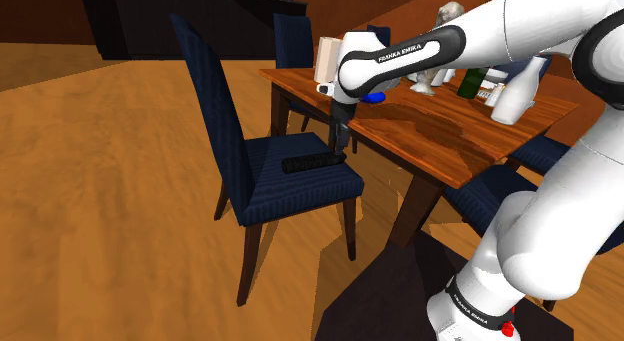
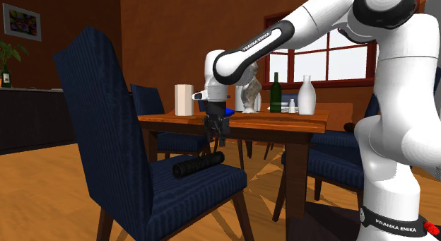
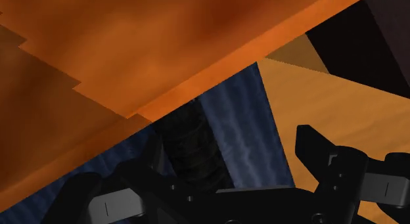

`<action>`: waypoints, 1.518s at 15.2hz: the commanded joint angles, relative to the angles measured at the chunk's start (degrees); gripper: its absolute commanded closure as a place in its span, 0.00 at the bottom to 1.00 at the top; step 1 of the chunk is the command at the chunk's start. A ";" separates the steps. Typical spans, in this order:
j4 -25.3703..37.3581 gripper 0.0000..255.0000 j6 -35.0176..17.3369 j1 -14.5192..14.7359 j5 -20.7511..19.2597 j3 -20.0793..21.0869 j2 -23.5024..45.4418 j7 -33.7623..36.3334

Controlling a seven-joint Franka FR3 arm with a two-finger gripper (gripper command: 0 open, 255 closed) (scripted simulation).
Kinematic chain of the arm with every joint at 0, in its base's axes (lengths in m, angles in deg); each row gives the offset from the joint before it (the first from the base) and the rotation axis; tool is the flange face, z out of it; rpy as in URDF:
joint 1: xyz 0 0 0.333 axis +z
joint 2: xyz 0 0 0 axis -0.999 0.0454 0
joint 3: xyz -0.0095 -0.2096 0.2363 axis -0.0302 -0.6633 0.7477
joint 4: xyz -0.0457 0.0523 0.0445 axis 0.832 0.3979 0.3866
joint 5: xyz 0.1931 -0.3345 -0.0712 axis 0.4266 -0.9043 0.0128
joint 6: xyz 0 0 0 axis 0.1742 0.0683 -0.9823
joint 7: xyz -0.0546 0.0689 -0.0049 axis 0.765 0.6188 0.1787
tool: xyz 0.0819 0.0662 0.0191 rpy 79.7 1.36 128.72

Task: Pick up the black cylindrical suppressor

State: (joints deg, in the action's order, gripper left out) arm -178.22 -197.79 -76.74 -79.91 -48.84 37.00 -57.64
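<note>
Your gripper (image 1: 340, 149) points down beside the near edge of the wooden table (image 1: 430, 139), above the blue chair (image 1: 290, 194). In the wrist view the two black fingers (image 3: 312, 147) stand well apart with nothing clasped: wide open, no load.

The black cylindrical suppressor (image 1: 313, 163) lies on its side on the chair seat, roughly at right angles to the table edge. In the second exterior view the gripper (image 2: 216, 138) hangs over the suppressor (image 2: 198, 164) at the end nearest the table, with a visible gap between fingertips and cylinder, so no contact. In the shoulder view the tips sit just above that same end, near the seat's edge.

In the wrist view, the suppressor (image 3: 190, 154) runs away from the gripper (image 3: 197, 163) across the striped blue seat (image 3: 243, 137), between the spread fingers, and its far end passes behind the table's bright edge (image 3: 217, 78). Its ribbed surface shows. The wooden floor (image 3: 328, 104) is beyond the seat.

On the tabletop, well apart from your target, are a white roll (image 2: 184, 100), a dark green bottle (image 2: 275, 91) and a white bottle (image 2: 305, 95). More blue chairs stand around the table (image 2: 283, 123). The chair (image 2: 205, 186) holding the suppressor has its tall back toward the second exterior camera. The dark stand (image 1: 390, 299) sits at the shoulder view's lower right.
</note>
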 commanded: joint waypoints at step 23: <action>2.67 1.00 -10.12 0.57 2.19 0.63 12.29 -9.53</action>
State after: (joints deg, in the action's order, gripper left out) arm -175.47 -207.95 -76.18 -77.73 -48.23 49.25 -67.23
